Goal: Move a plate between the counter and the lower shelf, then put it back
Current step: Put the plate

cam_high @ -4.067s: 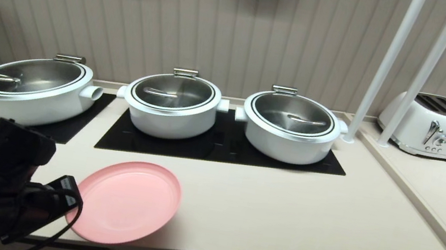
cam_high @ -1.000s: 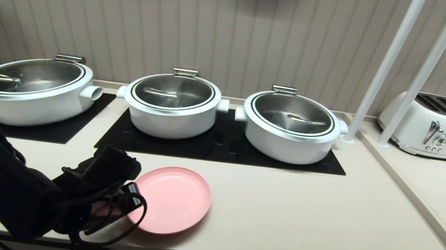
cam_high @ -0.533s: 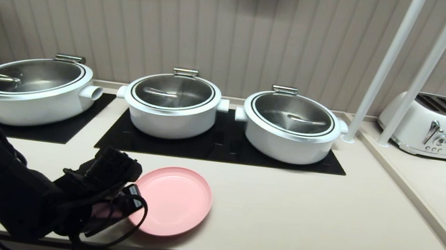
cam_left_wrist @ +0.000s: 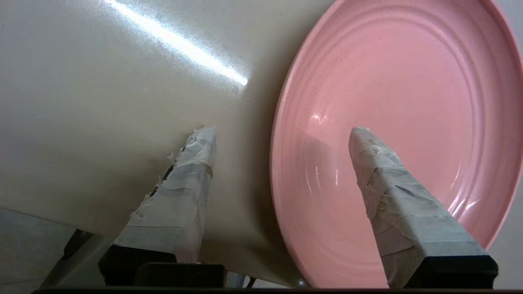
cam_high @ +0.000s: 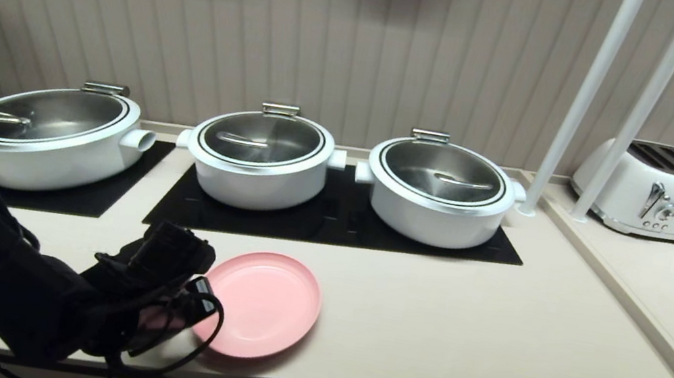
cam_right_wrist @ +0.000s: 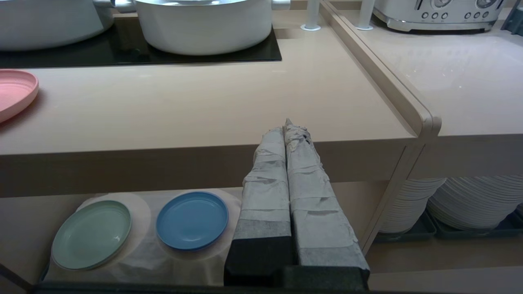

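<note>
The pink plate (cam_high: pixel 270 304) lies flat on the beige counter (cam_high: pixel 457 332), just in front of the black cooktop. My left gripper (cam_left_wrist: pixel 282 130) is open at the plate's left rim. One taped finger (cam_left_wrist: pixel 380 183) hangs over the inside of the plate (cam_left_wrist: pixel 408 102), the other (cam_left_wrist: pixel 179 192) over the bare counter (cam_left_wrist: pixel 102 102) outside the rim, and neither clamps it. In the right wrist view the plate (cam_right_wrist: pixel 14 92) shows at the counter's far left. My right gripper (cam_right_wrist: pixel 286 124) is parked, shut and empty, in front of the counter's edge. Below is the lower shelf (cam_right_wrist: pixel 24 220) with its white cloth (cam_right_wrist: pixel 143 253).
A mint-green plate (cam_right_wrist: pixel 92 234) and a blue plate (cam_right_wrist: pixel 192 220) lie on the cloth. Three lidded white pots (cam_high: pixel 260 156) stand on the cooktops behind. Two white poles (cam_high: pixel 588 101) and a toaster (cam_high: pixel 655 191) are at the right. Stacked white plates (cam_right_wrist: pixel 470 200) fill the neighbouring compartment.
Since four seconds ago my left arm has carried the plate to the right and further in from the front edge. Over the last second the arm and plate have barely moved.
</note>
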You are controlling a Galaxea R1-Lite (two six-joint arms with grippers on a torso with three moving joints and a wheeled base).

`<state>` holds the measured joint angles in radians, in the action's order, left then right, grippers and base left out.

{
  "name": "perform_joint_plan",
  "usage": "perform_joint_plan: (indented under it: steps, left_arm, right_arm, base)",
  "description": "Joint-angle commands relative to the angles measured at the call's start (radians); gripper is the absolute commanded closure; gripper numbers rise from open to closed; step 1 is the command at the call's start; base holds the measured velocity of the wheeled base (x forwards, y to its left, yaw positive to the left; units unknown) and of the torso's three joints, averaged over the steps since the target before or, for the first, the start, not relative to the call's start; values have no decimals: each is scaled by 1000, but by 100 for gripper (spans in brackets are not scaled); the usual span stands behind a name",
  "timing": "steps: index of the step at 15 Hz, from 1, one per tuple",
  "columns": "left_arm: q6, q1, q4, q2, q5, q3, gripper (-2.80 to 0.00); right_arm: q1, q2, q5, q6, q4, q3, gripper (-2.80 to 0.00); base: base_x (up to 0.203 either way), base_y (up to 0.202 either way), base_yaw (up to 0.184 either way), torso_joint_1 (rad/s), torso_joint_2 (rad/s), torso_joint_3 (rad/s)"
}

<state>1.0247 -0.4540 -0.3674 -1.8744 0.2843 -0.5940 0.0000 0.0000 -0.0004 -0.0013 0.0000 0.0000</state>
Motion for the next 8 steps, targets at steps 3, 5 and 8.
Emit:
perform_joint_plan:
  steps: [3, 5, 8]
  left_arm:
    - [-3, 0, -1, 67, 4, 3, -280]
    - [-7, -3, 6, 124, 12, 16, -280]
    - [-49, 2, 7, 208, 27, 115, -280]
  right_arm:
    - [0, 0, 0, 0, 0, 0, 0]
    - [0, 0, 0, 0, 0, 0, 0]
    - [-1, 0, 0, 0, 0, 0, 0]
  base:
    - [0, 0, 0, 0, 0, 0]
    - [0, 0, 0, 0, 0, 0]
    - [0, 0, 0, 0, 0, 0]
